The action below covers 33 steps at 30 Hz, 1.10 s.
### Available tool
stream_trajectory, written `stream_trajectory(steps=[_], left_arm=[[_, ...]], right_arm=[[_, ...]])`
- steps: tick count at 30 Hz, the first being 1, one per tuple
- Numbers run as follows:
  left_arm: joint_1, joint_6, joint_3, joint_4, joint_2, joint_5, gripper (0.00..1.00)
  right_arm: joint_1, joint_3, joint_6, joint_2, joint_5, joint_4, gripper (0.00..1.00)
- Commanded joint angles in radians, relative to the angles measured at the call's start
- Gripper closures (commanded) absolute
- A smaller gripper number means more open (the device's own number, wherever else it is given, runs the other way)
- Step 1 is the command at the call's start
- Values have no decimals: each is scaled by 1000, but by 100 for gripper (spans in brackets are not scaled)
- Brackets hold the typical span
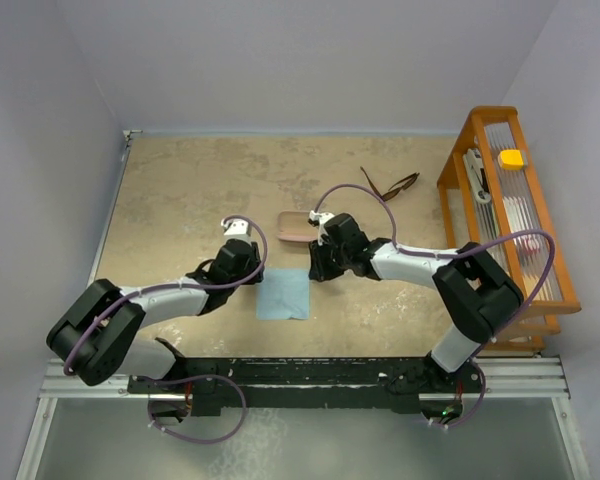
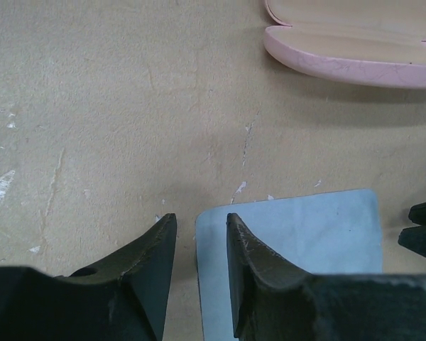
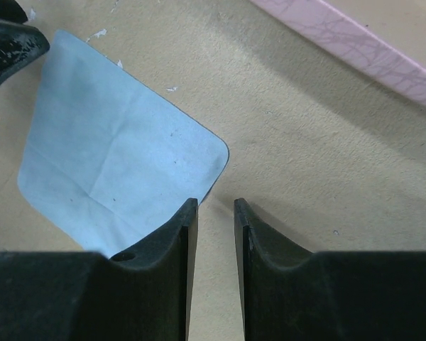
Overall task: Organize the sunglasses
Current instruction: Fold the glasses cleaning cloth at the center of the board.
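My left pincer hangs just over the cloth's 9 o'clock edge, fingers parted by only a narrow slit and gripping nothing; my right pincer is likewise barely ajar and empty, by the cloth's 1 o'clock corner; the sunglasses lie unfolded on the table, towards 1 o'clock from my right pincer and well apart from it; the open pink case lies at the cloth's 12 o'clock.

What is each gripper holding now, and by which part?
Nothing. The left gripper and the right gripper are both empty, their jaws slightly apart.
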Motion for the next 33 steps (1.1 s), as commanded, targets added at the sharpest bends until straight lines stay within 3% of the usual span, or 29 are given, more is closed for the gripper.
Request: stream_trajectory(steps=[1,18,33], left_arm=[[25,34,-4,69,0,41,68],[42,49,18,78,79,104,70],[41,40,16,34,79,120,79]], right_arm=[[-4,47,-22,4,-26,-2,70],[-6,86,-26,10,-26,-9,70],[-6,86,-21,10,-31,-10,71]])
